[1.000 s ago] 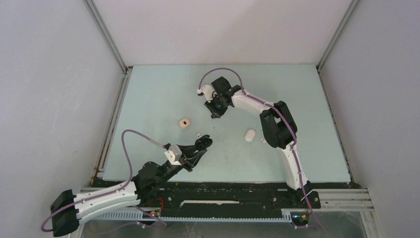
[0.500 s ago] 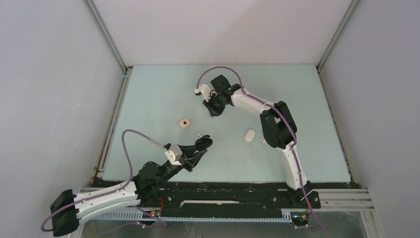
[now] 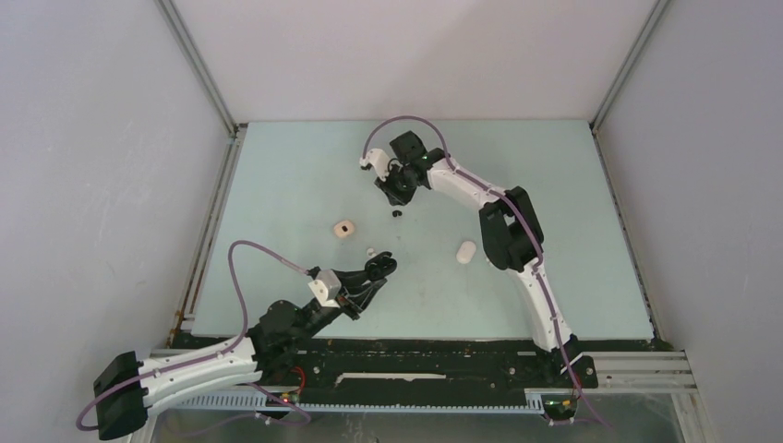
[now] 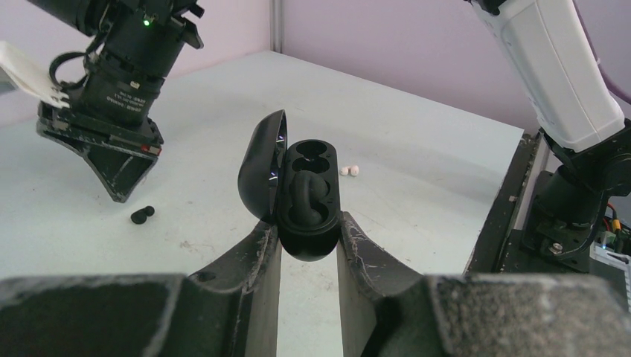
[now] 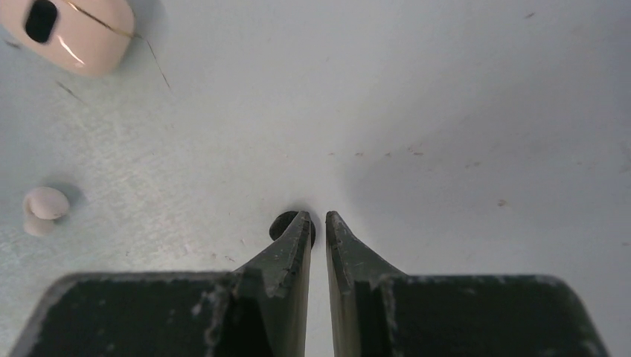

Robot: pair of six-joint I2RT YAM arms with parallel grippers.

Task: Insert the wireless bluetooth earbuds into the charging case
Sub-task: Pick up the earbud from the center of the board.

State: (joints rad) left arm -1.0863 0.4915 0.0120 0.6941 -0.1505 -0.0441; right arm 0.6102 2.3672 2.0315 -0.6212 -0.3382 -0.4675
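Note:
My left gripper [image 4: 309, 223] is shut on the black charging case [image 4: 305, 197], held well above the table with its lid open and both wells showing. In the top view this gripper [image 3: 383, 266] is at front centre. A black earbud [image 4: 141, 215] lies loose on the table just below my right gripper [image 3: 395, 196]. In the right wrist view that earbud [image 5: 283, 223] peeks out behind the left fingertip, outside the jaws. The right gripper [image 5: 318, 217] is nearly closed, with a thin slit and nothing in it.
A pink case [image 3: 344, 228] with a dark hole lies left of centre, a pale earbud [image 5: 43, 208] near it. A white case [image 3: 466, 251] lies by the right arm. Two tiny white earbuds [image 4: 350, 170] rest beyond the black case.
My right gripper has closed and drawn back toward the far left, uncovering the black earbud on the table. The left arm and its case have not moved.

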